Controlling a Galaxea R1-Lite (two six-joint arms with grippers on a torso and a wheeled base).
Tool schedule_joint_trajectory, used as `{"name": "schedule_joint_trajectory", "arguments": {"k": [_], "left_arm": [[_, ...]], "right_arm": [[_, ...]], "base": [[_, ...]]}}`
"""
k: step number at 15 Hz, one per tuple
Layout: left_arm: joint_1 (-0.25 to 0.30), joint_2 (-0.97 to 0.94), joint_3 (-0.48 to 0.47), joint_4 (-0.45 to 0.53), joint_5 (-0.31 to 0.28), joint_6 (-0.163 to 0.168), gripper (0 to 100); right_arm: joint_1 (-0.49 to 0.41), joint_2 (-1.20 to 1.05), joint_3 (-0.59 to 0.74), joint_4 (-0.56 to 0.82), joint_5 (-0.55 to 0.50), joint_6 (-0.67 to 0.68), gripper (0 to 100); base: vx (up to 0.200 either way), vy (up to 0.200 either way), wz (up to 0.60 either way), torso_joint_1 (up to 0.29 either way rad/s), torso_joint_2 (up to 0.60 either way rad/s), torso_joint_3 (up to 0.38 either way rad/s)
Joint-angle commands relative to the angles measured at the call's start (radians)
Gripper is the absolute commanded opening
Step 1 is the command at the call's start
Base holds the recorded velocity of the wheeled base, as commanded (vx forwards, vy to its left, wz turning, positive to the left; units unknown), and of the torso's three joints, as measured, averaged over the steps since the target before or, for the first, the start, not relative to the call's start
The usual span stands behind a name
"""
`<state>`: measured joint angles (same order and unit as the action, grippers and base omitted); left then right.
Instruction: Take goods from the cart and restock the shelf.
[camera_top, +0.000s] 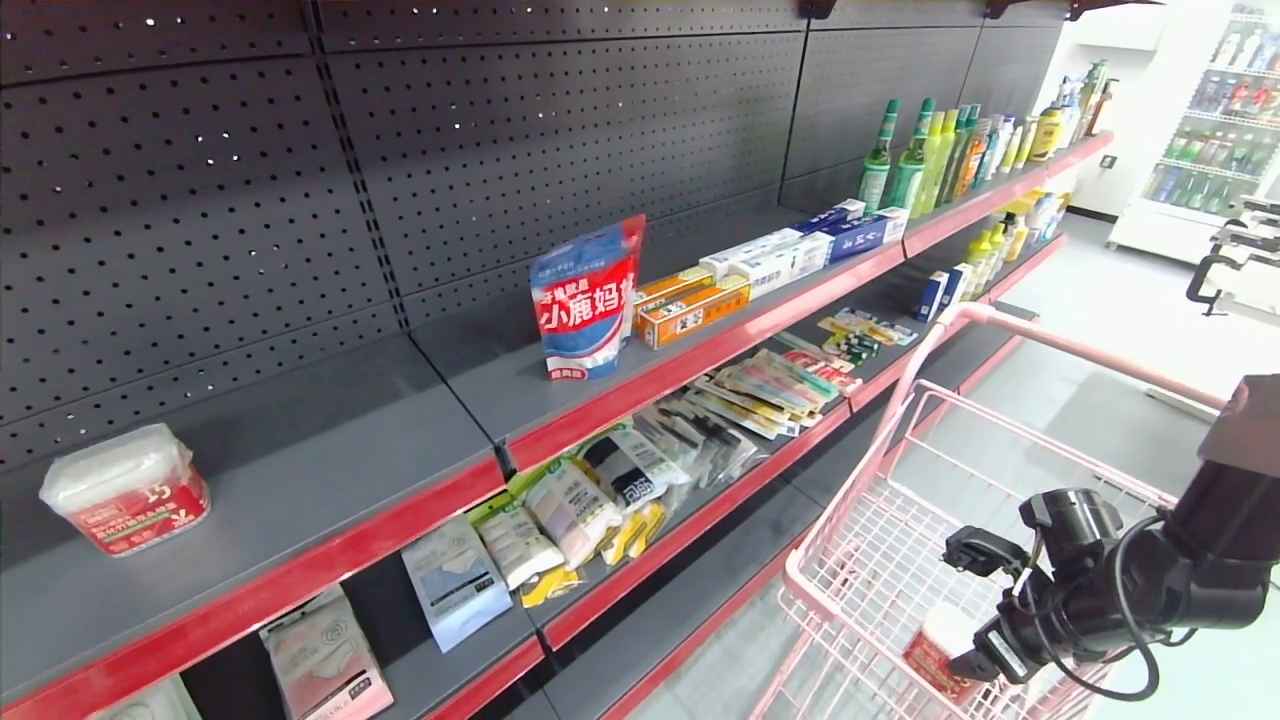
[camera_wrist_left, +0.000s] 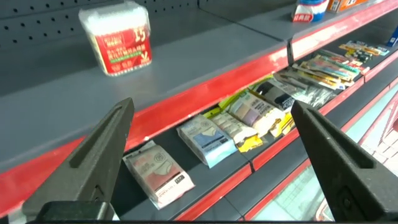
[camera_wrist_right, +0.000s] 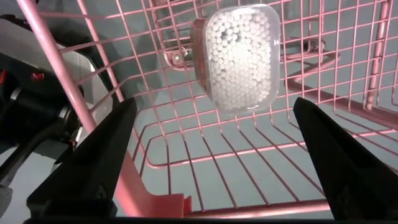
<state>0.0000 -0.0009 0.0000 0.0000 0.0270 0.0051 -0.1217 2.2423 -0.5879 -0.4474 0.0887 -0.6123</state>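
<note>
A pink wire cart (camera_top: 1010, 328) stands before the dark shelf (camera_top: 300, 470). In its basket (camera_wrist_right: 186, 155) lies a clear box of cotton swabs (camera_wrist_right: 239, 59), seen in the head view as a red-and-white box (camera_top: 935, 650). My right gripper (camera_wrist_right: 212, 106) hangs open inside the cart, above that box and apart from it. A matching swab box (camera_top: 125, 487) stands at the left on the upper shelf board. My left gripper (camera_wrist_left: 211, 104) is open and holds nothing. It hangs in front of the shelf's red edge (camera_wrist_left: 205, 90), below and to the right of the shelved box (camera_wrist_left: 118, 36).
A blue-and-red pouch (camera_top: 588, 298) stands mid-shelf, with toothpaste cartons (camera_top: 690, 305) and bottles (camera_top: 915, 160) farther right. Packets (camera_top: 560, 510) lie on the lower shelf. The shelf board between the swab box and the pouch is bare. A drinks fridge (camera_top: 1210, 120) stands far right.
</note>
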Motion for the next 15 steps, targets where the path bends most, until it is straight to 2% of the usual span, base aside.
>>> {"name": "schedule_joint_trajectory", "arguments": {"k": [1, 4, 9, 15], "left_arm": [[0.000, 0.001, 0.000, 0.000, -0.001, -0.001, 100], [0.000, 0.001, 0.000, 0.000, 0.001, -0.001, 100], [0.000, 0.001, 0.000, 0.000, 0.001, -0.001, 100], [0.000, 0.001, 0.000, 0.000, 0.001, -0.001, 100]], "right_arm": [[0.001, -0.003, 0.005, 0.000, 0.000, -0.004, 100], [-0.001, -0.001, -0.007, 0.000, -0.001, -0.006, 100], [-0.027, 0.025, -0.041, 0.001, -0.001, -0.006, 100], [-0.076, 0.057, -0.096, 0.001, 0.037, -0.037, 100]], "base": [[0.000, 0.000, 0.00, -0.139, 0.35, 0.203], [0.000, 0.000, 0.00, -0.124, 0.29, 0.162], [0.000, 0.000, 0.00, -0.004, 0.01, 0.006], [0.000, 0.000, 0.00, -0.115, 0.28, 0.164]]}}
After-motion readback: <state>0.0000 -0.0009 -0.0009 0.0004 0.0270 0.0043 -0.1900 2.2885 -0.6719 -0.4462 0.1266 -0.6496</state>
